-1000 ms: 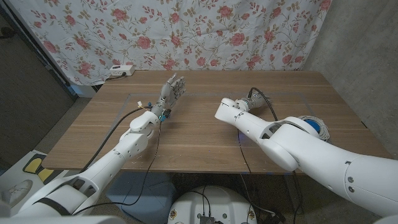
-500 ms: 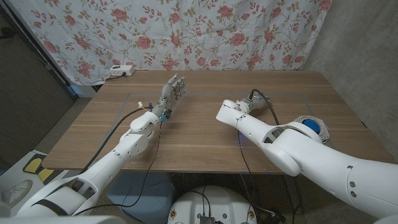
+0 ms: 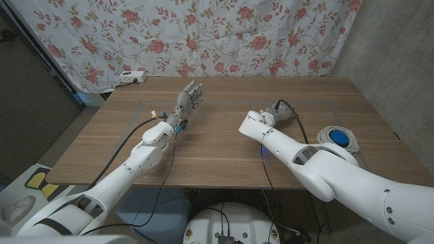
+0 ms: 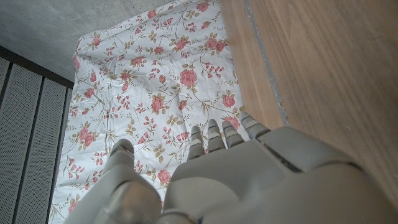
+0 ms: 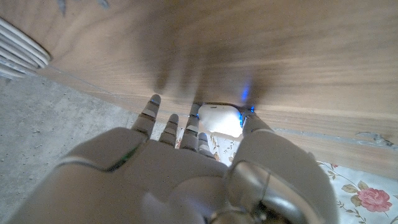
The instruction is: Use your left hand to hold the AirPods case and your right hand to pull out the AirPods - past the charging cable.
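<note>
Right wrist view: AirPods case [image 5: 219, 119] lies between right hand's [image 5: 186, 168] thumb and fingers [image 5: 169, 129].

Makeshift lab corner: bare concrete wall [image 3: 380, 41]; floral sheet backdrop [image 3: 203, 34]; wooden table [image 3: 217, 146]; power strip [image 3: 131, 77]

Head camera overlooks the table [image 3: 217, 146]; wrist cameras hug it closely.

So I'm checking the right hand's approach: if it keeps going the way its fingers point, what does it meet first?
Probably the white AirPods case, already between the right hand's thumb and fingers in the wrist view; depth is unclear.
</note>
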`<control>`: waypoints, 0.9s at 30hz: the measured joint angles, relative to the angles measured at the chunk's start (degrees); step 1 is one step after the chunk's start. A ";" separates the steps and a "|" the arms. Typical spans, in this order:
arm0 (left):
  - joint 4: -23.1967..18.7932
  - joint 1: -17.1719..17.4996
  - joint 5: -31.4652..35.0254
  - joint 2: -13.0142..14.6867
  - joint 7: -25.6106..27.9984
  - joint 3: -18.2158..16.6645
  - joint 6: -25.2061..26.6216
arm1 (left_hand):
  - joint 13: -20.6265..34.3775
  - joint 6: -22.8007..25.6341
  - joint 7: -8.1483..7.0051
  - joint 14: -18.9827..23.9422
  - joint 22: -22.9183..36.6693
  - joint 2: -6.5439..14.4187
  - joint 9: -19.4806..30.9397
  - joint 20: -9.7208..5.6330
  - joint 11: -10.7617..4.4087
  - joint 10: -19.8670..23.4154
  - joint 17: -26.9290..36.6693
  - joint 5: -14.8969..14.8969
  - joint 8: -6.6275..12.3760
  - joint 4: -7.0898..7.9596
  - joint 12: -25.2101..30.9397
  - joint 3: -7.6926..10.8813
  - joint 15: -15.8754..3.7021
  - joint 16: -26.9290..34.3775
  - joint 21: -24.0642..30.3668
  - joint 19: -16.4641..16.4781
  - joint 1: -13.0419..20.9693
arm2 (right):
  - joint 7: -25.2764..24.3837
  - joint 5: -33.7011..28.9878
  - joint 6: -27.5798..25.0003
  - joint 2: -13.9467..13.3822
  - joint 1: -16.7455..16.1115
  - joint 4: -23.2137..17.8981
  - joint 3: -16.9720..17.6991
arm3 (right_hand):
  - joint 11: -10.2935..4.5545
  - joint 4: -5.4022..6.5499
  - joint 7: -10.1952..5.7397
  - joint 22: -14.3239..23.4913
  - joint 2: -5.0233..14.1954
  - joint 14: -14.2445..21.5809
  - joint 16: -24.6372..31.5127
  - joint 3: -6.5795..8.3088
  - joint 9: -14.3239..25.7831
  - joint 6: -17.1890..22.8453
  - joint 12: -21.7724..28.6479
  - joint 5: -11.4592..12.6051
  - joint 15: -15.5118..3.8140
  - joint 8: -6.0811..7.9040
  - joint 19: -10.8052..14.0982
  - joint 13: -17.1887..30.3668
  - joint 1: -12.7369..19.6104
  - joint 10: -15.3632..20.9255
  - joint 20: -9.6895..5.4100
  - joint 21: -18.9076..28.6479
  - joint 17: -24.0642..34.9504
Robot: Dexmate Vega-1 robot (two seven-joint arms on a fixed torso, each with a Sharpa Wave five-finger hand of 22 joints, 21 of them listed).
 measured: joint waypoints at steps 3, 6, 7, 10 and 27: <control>-0.08 0.00 0.03 0.00 0.03 0.04 0.03 | 0.00 0.00 0.00 0.00 0.00 0.00 0.00 0.00 0.00 0.00 0.00 0.00 0.00 0.00 0.00 0.00 0.00 0.00 0.00 0.00 0.00 | -0.42 0.04 0.59 -0.28 -0.36 -0.63 0.09 | 0.00 -0.08 -0.19 0.00 -0.07 0.05 0.00 0.69 0.00 0.19 0.41 0.00 -0.65 0.15 -0.22 0.24 0.23 0.00 -0.66 0.00 0.00; -0.10 -0.01 0.18 -0.07 0.06 0.10 0.17 | 0.00 0.00 0.00 0.00 0.00 0.02 0.00 0.00 0.00 0.00 0.00 0.00 0.00 0.00 0.00 0.00 0.00 0.00 0.00 0.00 0.02 | -0.87 0.13 1.49 -1.60 -2.09 -3.52 0.76 | -0.30 -0.15 -0.41 -0.10 -0.25 -0.25 0.00 1.26 0.00 0.41 0.41 -0.01 -0.97 0.15 -0.42 0.36 0.69 -0.31 -1.03 0.00 0.00; -0.10 -0.01 0.18 -0.07 0.06 0.10 0.17 | 0.00 0.00 0.00 0.00 0.00 0.18 0.00 0.00 0.00 0.00 0.00 0.00 0.00 0.00 0.00 0.00 0.00 0.00 0.00 0.00 0.18 | -1.13 0.17 1.92 -1.93 -2.60 -4.29 1.02 | -0.30 -0.15 -0.41 -0.14 -0.30 -0.18 0.00 1.26 0.00 0.41 0.51 -0.01 -1.04 0.15 -0.65 0.48 0.74 -0.31 -1.26 -0.02 0.00; -0.10 -0.16 0.26 -0.19 0.06 0.21 0.21 | 0.00 0.00 0.00 0.00 0.00 0.24 0.00 0.00 0.00 0.00 0.00 0.00 0.00 0.00 0.00 0.00 0.00 0.00 0.00 0.00 0.24 | -1.97 0.30 3.05 -2.40 -3.40 -5.45 1.46 | -0.30 -0.34 -0.41 -0.16 -0.60 -0.16 0.22 1.62 0.00 0.41 1.04 -0.01 -1.67 0.15 -0.74 0.54 1.04 -0.31 -1.35 -0.23 -0.01; -0.35 -0.40 0.52 -0.42 0.16 0.43 0.47 | 0.00 0.00 0.00 0.00 0.00 0.24 0.00 0.00 0.00 -0.01 0.00 0.00 0.00 0.00 0.00 0.00 0.00 0.00 0.00 0.00 0.24 | -5.79 2.05 7.71 -4.84 -9.09 -14.36 5.95 | -0.29 -0.32 -0.70 -0.16 -0.38 0.13 0.22 2.68 0.00 0.72 1.80 -0.06 -1.97 0.15 -1.04 1.07 1.73 -0.30 -1.64 -0.23 -0.01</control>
